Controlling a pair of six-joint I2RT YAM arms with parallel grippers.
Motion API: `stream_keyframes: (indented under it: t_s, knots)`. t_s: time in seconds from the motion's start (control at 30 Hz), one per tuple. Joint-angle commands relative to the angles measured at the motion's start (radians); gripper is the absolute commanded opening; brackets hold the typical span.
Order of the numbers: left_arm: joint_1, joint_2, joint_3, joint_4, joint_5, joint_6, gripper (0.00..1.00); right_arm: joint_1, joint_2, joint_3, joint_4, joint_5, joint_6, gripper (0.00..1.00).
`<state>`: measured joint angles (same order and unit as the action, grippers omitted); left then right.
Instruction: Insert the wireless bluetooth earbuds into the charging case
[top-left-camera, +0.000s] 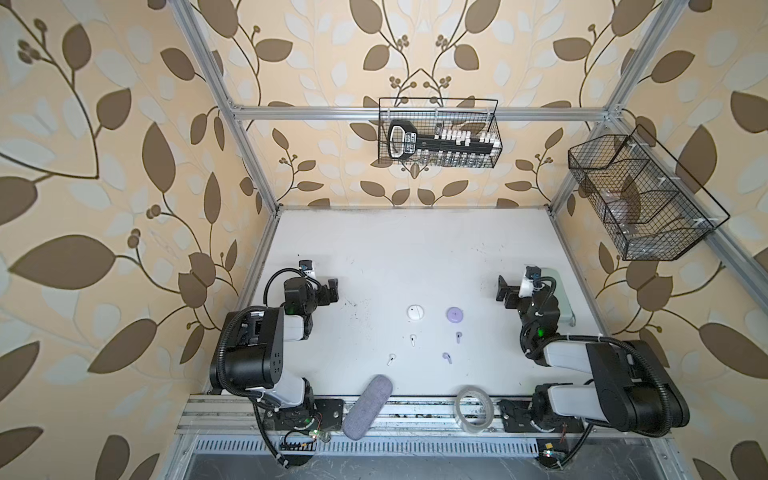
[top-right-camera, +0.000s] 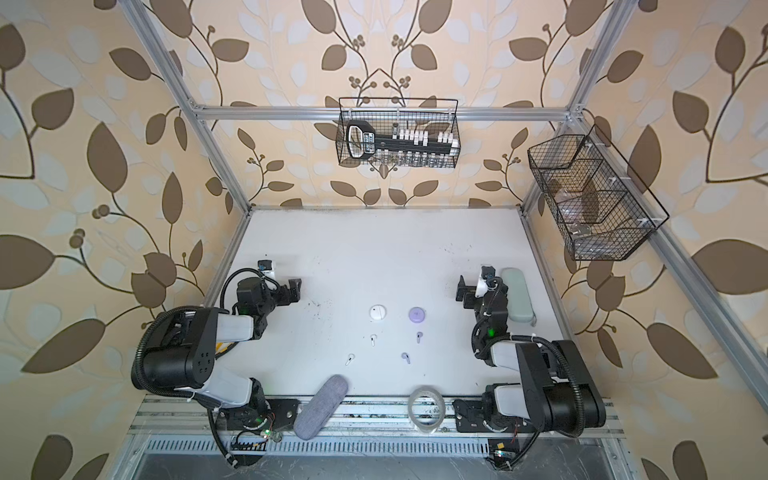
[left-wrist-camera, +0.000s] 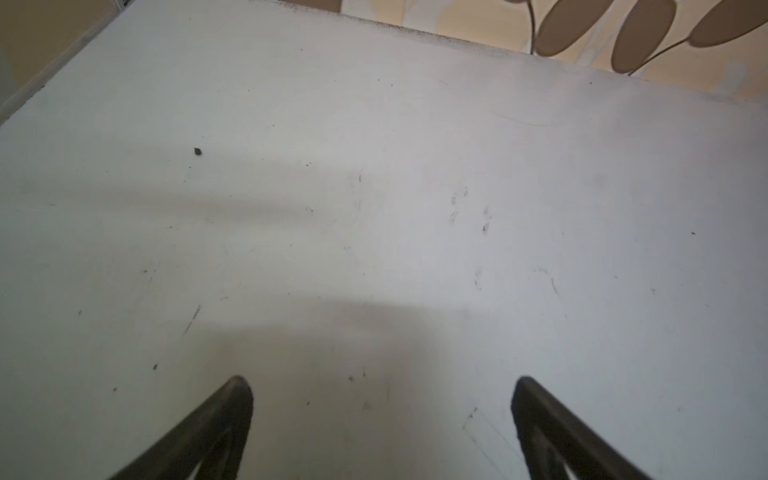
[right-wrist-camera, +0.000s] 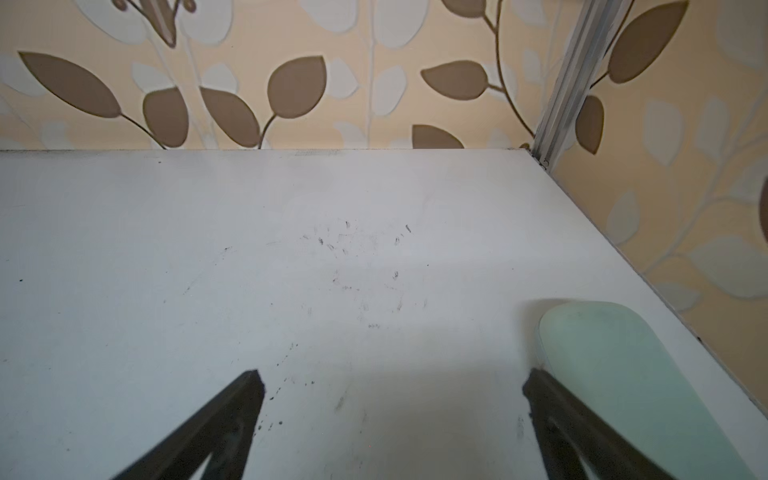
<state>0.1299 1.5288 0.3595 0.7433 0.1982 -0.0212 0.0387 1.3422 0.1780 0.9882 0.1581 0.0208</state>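
Two round charging cases lie mid-table in both top views, a white one (top-left-camera: 415, 312) and a lilac one (top-left-camera: 454, 314). In front of them lie the earbuds: two white (top-left-camera: 413, 340) (top-left-camera: 391, 359) and two lilac (top-left-camera: 458, 336) (top-left-camera: 447, 358), all loose on the table. My left gripper (top-left-camera: 330, 291) (left-wrist-camera: 382, 384) hovers open and empty far left of the cases. At the far right my right gripper (top-left-camera: 505, 291) (right-wrist-camera: 392, 380) is open too, with only bare table between its fingers. Neither wrist view shows cases or earbuds.
A grey fabric pouch (top-left-camera: 368, 407) and a clear tape roll (top-left-camera: 475, 409) rest on the front rail. A mint-green oblong case (right-wrist-camera: 623, 374) lies beside my right gripper by the table's right edge. Wire baskets hang on the back wall (top-left-camera: 438, 133) and the right frame (top-left-camera: 640, 199).
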Motion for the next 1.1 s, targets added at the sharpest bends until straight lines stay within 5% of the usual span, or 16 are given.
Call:
stream_keyframes:
  t_s: [0.0,1.07]
  knots:
    - [-0.007,-0.029,0.019,0.019,-0.009,0.013,0.99,-0.003,0.000,0.002,0.020,-0.022,-0.016,1.00]
    - [-0.008,-0.029,0.018,0.019,-0.009,0.014,0.99,0.001,0.000,0.003,0.018,-0.016,-0.019,1.00]
